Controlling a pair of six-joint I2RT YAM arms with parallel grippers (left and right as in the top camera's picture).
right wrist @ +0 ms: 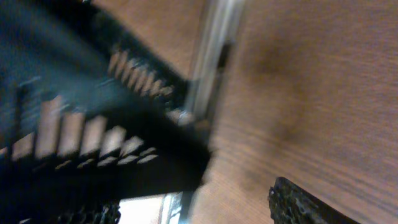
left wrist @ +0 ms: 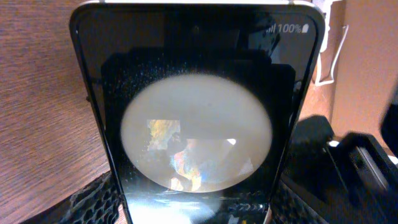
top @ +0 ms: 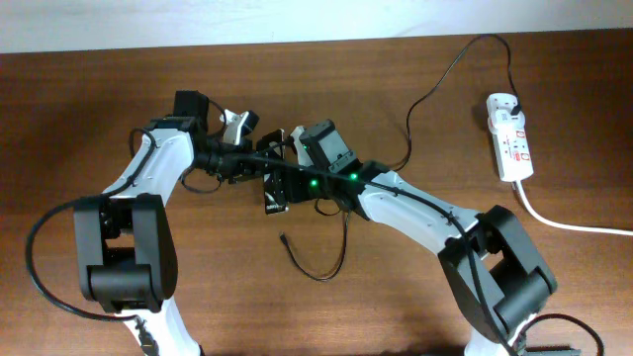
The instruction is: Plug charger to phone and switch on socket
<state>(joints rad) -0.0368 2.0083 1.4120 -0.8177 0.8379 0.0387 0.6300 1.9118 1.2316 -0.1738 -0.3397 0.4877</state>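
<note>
The left gripper [left wrist: 196, 210] was closed on the phone [left wrist: 196, 118]. In the left wrist view its textured black pads [left wrist: 93, 200] showed at the bottom left and bottom right of the frame, against the phone's two long edges. The phone stood upright and filled nearly the whole view. Its glossy screen faced the camera, with a big pale round spot at centre and "100%" in small white text at the upper right.

The right gripper [right wrist: 233, 186] was hard to read, as its wrist view was blurred. The ridged dark left gripper filled the left side and the tip of one of the right gripper's own fingers sat at the lower right, with bare wood between them. A pale narrow edge ran down from the top centre beside the left gripper. I could not tell whether the jaws had hold of anything.

In the overhead view both arms met just left of centre, above the brown wooden table [top: 99, 79]. The charger [top: 407, 129] ran as a thin black line from the socket [top: 511, 138] near the right edge, arched toward the top, then dropped toward the grippers. A loop of thin black cable lay on the wood below them, its tiny end free and apart from the phone. The socket's thick white cord [top: 574, 223] trailed off to the right edge.
</note>
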